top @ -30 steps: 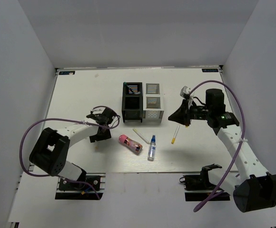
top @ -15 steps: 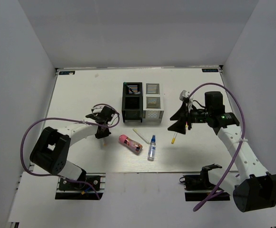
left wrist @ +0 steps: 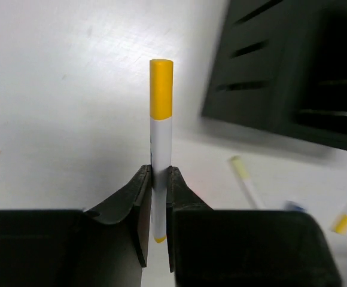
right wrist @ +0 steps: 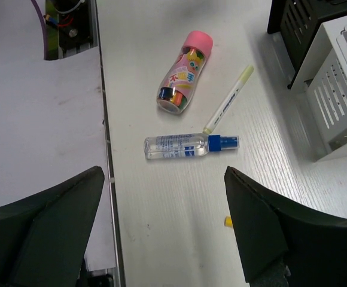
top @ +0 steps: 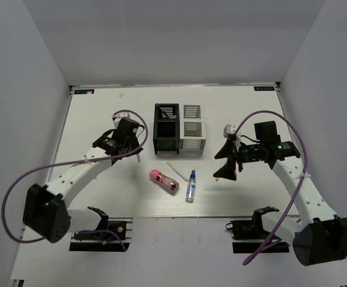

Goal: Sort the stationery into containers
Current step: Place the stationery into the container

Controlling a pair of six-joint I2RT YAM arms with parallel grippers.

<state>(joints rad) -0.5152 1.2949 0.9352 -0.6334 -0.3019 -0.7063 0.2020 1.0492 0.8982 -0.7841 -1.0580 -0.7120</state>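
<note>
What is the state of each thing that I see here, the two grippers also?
left gripper: shut on the yellow-capped pen
yellow-capped pen: held between the fingers
right gripper: open, empty
pink cylinder: lying on its side
blue-capped bottle: lying on its side
pale-tipped pen: lying flat
black cups: upright
white cups: upright

The top external camera looks down from high above the near edge and takes in the whole worktop (top: 233,107). The left wrist camera sits right behind the left tool (left wrist: 157,173), very near, so the yellow-capped pen (left wrist: 161,113) stands in mid-frame. It faces toward the black container (left wrist: 293,66). The right wrist camera looks steeply down between the fingers of the right tool (right wrist: 161,179). All three views share the pale-tipped pen (top: 174,170) lying on the worktop.
</note>
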